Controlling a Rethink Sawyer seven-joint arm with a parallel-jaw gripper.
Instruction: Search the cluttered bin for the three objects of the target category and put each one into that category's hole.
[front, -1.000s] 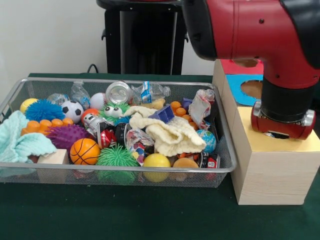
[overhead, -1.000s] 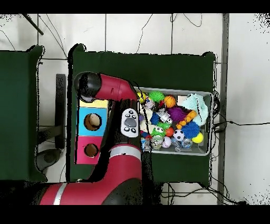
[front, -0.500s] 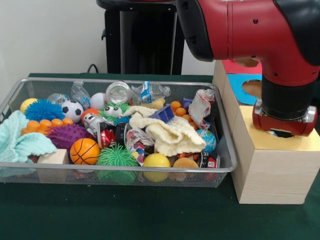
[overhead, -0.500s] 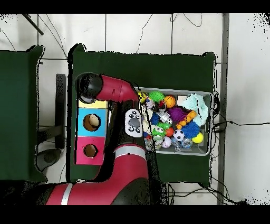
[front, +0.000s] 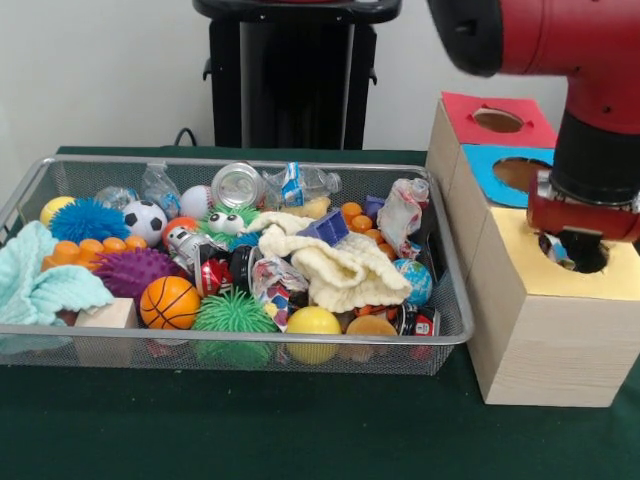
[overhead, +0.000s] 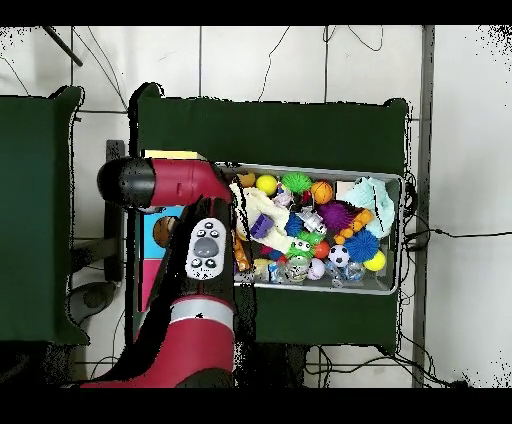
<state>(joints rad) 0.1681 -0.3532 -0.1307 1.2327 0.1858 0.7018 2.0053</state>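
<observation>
The Sawyer arm's gripper (front: 562, 250) hangs directly over the hole (front: 578, 254) in the yellow-topped box (front: 545, 330), its fingers down inside the opening. Something small and pale shows at the tips, but whether the fingers are spread, closed or carrying anything cannot be told from either view; in the overhead view the red arm covers the wrist and the box top alike.

The cluttered bin (front: 240, 337) lies beside the gripper, across the box's edge toward the frame's left, and lower than the tips. One spotted fabric piece (front: 400, 212) is draped near the bin's closest end wall, the nearest target to the gripper; it hangs roughly upright, its long axis running top to bottom. A second spotted piece (front: 277, 283) appears crumpled deeper in the bin, just beyond the cream knitted cloth (front: 340, 262), partly buried among balls. No third piece can be made out.

Judged from this, the next reach runs straight down into the hole.
</observation>
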